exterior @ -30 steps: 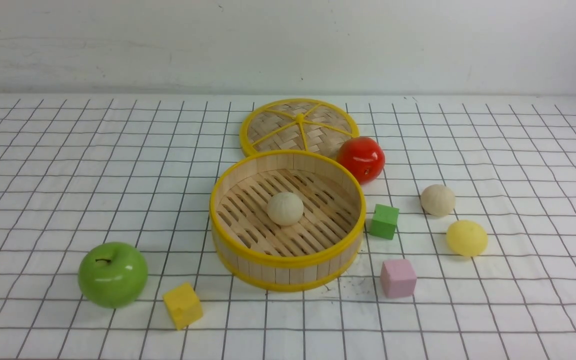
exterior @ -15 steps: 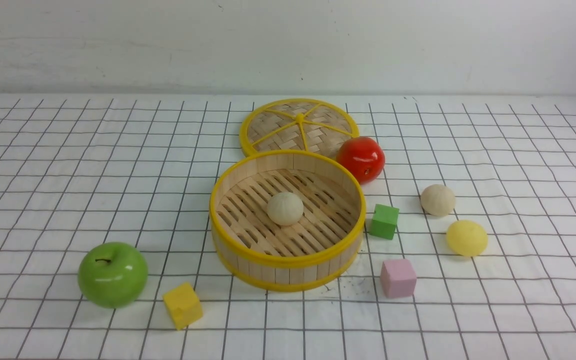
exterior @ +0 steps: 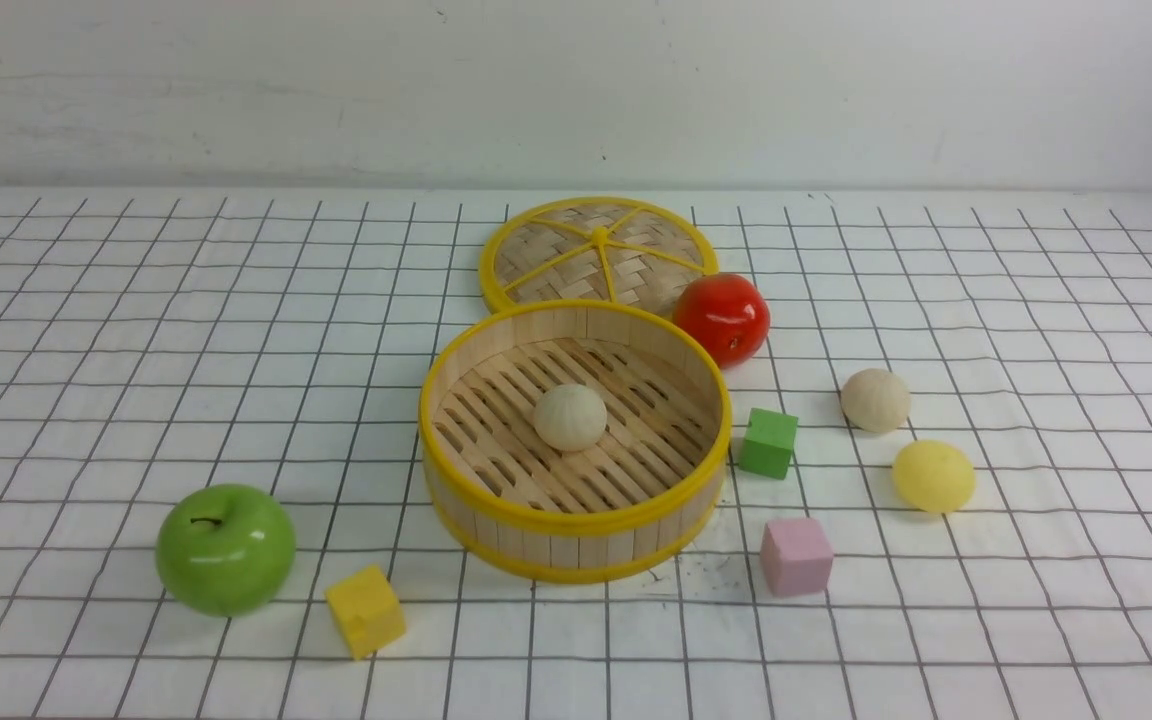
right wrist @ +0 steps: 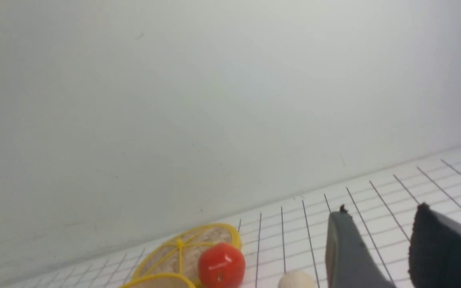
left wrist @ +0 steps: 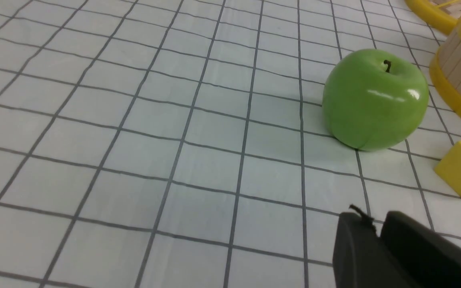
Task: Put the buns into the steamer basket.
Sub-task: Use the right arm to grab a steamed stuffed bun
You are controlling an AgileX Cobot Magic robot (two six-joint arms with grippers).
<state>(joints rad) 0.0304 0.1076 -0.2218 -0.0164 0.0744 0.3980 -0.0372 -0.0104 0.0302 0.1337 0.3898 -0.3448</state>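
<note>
The steamer basket (exterior: 456,395) stands mid-table with one beige bun (exterior: 570,417) on its slatted floor. A second beige bun (exterior: 875,400) and the pale yellow bun (exterior: 933,476) lie on the cloth to its right. Neither gripper shows in the front view. In the left wrist view my left gripper (left wrist: 374,220) is shut and empty, low over the cloth near the green apple (left wrist: 375,99); the basket wall (left wrist: 460,76) is beyond. In the right wrist view my right gripper (right wrist: 380,212) is open and empty, raised, with a beige bun (right wrist: 296,280) below it.
The woven lid (exterior: 598,253) lies behind the basket, with the red fruit (exterior: 723,318) beside it. A green cube (exterior: 769,442) and pink cube (exterior: 796,556) sit right of the basket. The green apple (exterior: 225,548) and yellow cube (exterior: 365,610) are front left.
</note>
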